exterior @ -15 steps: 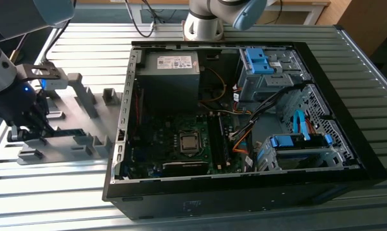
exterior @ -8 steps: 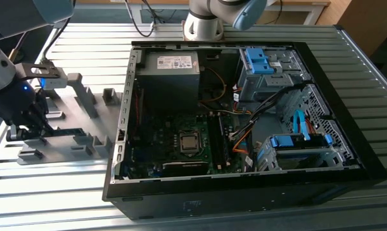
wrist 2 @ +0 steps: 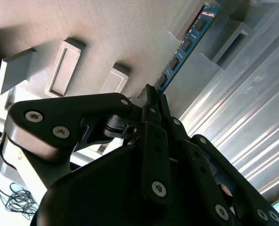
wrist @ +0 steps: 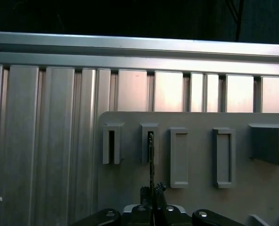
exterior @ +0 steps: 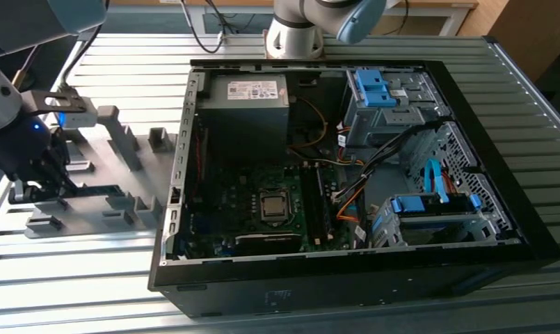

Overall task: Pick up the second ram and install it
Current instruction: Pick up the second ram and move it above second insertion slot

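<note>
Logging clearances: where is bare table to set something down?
Bare table slats between holder plate and arm base, and the corner bordered by plate, computer case and table edge. Crowded: the plate, where the gripper holds the second ram; cabled case.

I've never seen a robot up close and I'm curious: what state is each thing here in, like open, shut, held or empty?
Gripper: shut on the memory stick.
Memory stick: standing on edge, far end in a grey holder.
Computer case: lying on its side, panel off, insides open.
Neighbouring holders: empty.
</note>
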Controlling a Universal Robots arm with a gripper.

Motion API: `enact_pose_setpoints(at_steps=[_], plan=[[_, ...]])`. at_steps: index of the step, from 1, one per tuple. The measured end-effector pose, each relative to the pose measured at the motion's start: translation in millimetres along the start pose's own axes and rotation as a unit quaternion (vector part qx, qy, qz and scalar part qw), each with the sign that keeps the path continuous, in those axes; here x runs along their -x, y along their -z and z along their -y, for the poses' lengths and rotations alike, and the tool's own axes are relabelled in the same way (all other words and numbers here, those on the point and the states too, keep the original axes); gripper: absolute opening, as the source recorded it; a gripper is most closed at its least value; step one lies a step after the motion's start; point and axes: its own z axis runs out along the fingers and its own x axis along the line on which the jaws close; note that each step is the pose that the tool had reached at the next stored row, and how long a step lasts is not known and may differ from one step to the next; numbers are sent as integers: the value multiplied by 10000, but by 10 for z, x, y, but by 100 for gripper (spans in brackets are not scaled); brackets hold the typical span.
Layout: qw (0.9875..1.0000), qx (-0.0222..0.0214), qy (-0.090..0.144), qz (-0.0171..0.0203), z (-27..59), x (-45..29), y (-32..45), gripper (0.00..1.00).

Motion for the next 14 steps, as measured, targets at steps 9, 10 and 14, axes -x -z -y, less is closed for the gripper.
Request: enact_pose_setpoints(at_steps=[9,10,14], plan=[[10000,-2,0,1,0,1,39,14],[10000,-1,0,1,-1,1,44,14],[10000,0,0,0,-1,2,67,14]])
